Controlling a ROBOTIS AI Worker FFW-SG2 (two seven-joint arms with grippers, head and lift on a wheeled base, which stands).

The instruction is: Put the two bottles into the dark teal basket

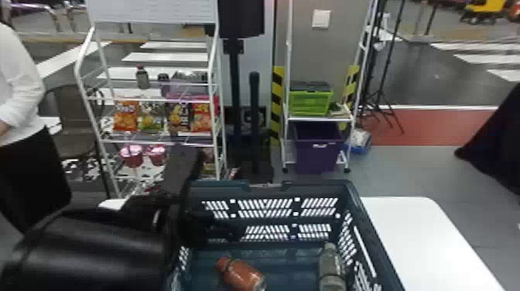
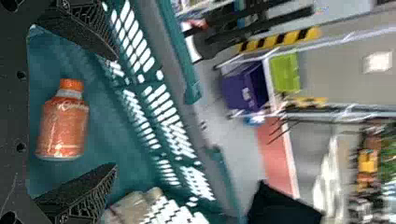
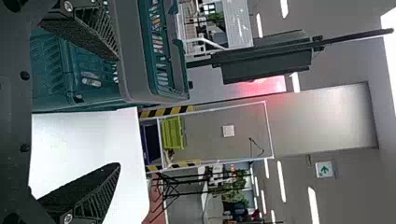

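Left pincer (image 1: 226, 232) over basket (image 1: 321, 187); white table (image 1: 421, 232), gray floor (image 1: 410, 170).

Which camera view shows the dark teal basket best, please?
The head view: from above, the basket shows its far and right walls and some floor. The left wrist view gives floor and slotted wall close up; the right wrist view, outer side and rim.

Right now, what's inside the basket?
Two bottles: an orange one and a gray one, both lying in the basket. The left arm covers part of it, so I can't tell what's behind there.
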